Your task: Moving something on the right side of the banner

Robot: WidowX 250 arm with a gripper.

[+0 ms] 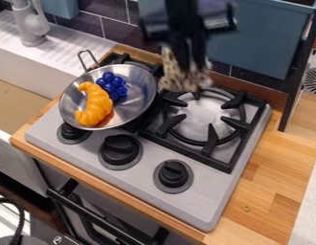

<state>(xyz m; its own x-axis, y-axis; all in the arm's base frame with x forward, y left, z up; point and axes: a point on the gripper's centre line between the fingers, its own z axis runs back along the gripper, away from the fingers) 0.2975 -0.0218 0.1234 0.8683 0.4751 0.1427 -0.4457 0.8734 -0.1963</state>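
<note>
Speckled item (169, 76) blurred, at low end of gripper (188, 62). Arm hangs straight down near burner's (208, 119) rear edge. Grip state: can't tell.

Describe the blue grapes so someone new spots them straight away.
On the gray stovetop, find the round metal pan at the left of the camera view. Inside, toward the tiled wall, lies a small bunch of glossy grapes. Their deep blue color and beaded shape set them apart from the ridged, curved orange croissant beside them.
</note>
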